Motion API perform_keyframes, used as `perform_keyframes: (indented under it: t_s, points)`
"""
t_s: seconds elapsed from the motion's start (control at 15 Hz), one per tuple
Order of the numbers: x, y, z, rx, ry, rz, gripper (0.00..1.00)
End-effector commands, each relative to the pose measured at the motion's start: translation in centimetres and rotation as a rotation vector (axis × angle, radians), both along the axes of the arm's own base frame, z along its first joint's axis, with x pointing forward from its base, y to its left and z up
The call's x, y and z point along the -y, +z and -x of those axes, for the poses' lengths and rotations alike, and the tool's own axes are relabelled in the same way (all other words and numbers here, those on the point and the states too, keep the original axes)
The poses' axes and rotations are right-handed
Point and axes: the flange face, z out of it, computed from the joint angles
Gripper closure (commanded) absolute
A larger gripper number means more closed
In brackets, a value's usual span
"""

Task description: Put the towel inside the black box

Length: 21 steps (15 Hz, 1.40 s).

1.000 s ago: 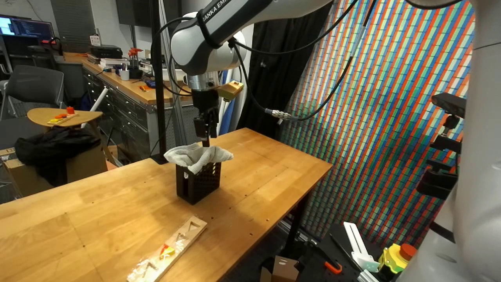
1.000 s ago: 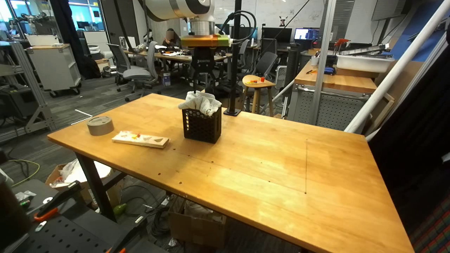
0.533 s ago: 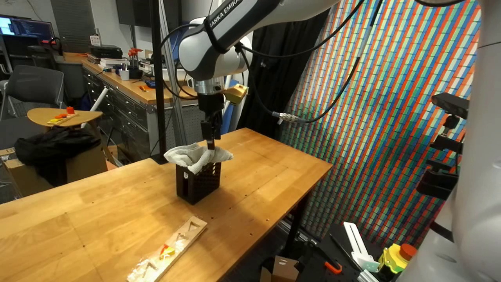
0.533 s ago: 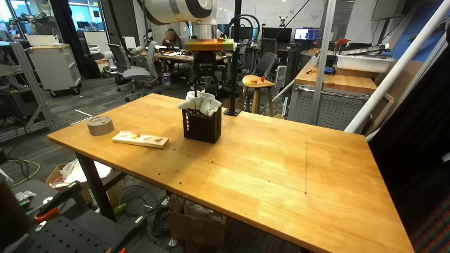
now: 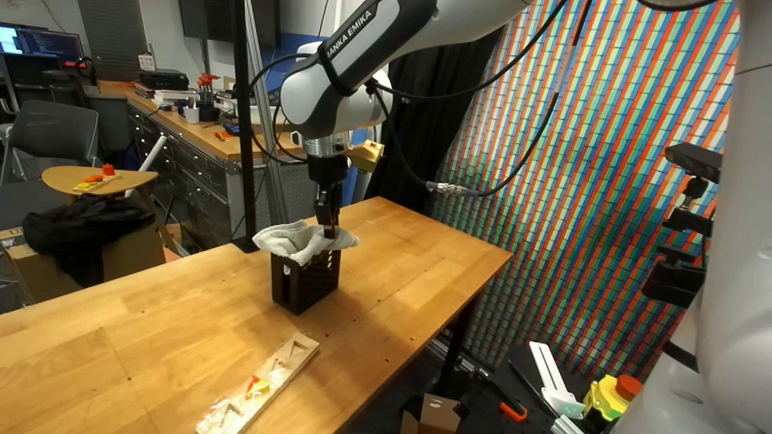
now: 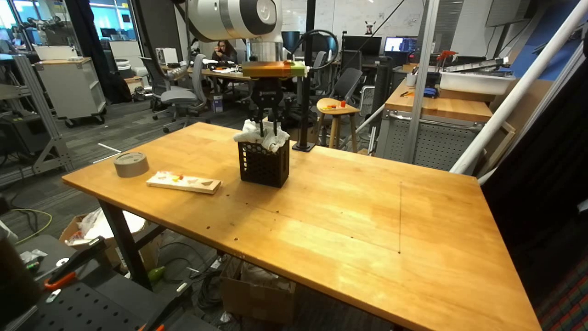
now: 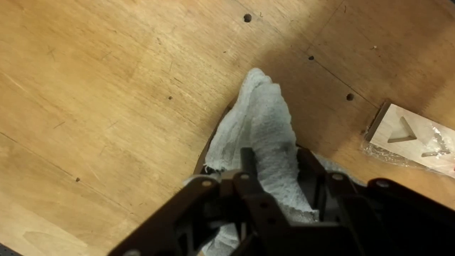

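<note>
Wrist view: the gripper (image 7: pixel 276 154) straddles a fold of towel (image 7: pixel 272 117) atop the black box (image 6: pixel 262 168), jaws narrowly parted; whether they pinch, I cannot tell. Best press straight down, then tuck in whatever overhangs the box's rim.

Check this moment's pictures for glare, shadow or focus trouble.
In an exterior view, a pale sheen brightens the table toward its near edge; in an exterior view, small white glints speckle the wooden board; in the wrist view, the tool is dark and soft in the foreground, and the table lies in shade beside the towel.
</note>
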Motion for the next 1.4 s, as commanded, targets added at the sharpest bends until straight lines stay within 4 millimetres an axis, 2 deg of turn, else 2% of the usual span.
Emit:
perform_keyframes:
  t_s: [0.0,0.07,0.2,0.27,0.6,0.93,1.33]
  points:
    - [0.0,0.6,0.1,0.028,0.016,-0.018,0.94]
    - [-0.2,0.7,-0.1,0.03,0.02,-0.015,0.98]
    - [-0.8,0.8,-0.7,0.034,0.033,-0.015,0.99]
    - [-1.1,0.8,-1.1,0.037,0.04,-0.016,0.95]
    - [-2.9,0.5,-2.8,0.065,0.064,-0.043,0.95]
    - [-3.4,-1.3,-3.6,0.07,0.04,-0.089,0.95]
    - [-2.3,-4.3,-3.5,0.053,-0.053,-0.152,0.95]
